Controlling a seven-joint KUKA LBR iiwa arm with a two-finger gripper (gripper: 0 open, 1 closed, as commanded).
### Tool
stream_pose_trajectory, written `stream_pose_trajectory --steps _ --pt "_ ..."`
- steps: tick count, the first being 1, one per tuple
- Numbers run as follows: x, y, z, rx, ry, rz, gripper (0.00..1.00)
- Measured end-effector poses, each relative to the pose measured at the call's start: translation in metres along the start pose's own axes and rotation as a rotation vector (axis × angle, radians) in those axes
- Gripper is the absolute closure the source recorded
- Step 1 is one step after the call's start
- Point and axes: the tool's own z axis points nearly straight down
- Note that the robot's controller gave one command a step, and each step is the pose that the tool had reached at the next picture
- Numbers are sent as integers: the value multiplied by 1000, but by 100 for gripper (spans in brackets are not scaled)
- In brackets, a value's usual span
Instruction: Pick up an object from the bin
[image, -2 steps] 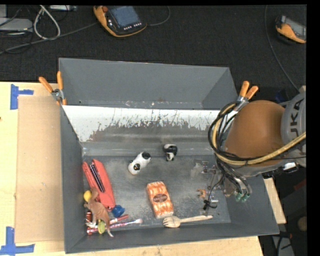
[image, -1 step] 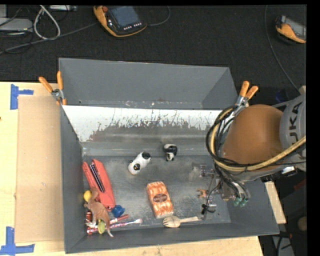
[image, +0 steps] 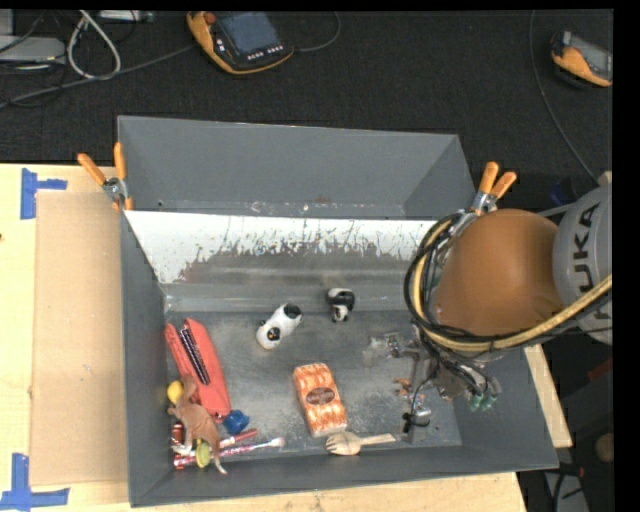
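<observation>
1. The grey bin (image: 200, 250) holds everything. The end effector (image: 414, 408) hangs low over bare floor towards the bin's right side, apart from every loose thing.
2. The arm's brown dome cover (image: 495, 270) and looped cables hide its upper part, so I cannot tell whether it is apart or together.
3. A flat red case (image: 197, 362) lies well off to its view-left, above a heap of small toys (image: 205, 435).
4. Nearest is an orange patterned packet (image: 319, 398), block-shaped, near its view-left.
5. A pale fork (image: 357, 441) lies just below-left of it, by the front wall.
6. A black-and-white toy (image: 279, 327) and a smaller black-and-white piece (image: 341, 303) lie farther up-left.
</observation>
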Motion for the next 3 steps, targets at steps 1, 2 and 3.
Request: stream_pose_trajectory --steps 1,2,3 --pt "-6 12 -17 1 0 -122 0" --pt "-20 48 -21 -2 0 -312 0" --pt "-5 62 11 0 2 -185 0"
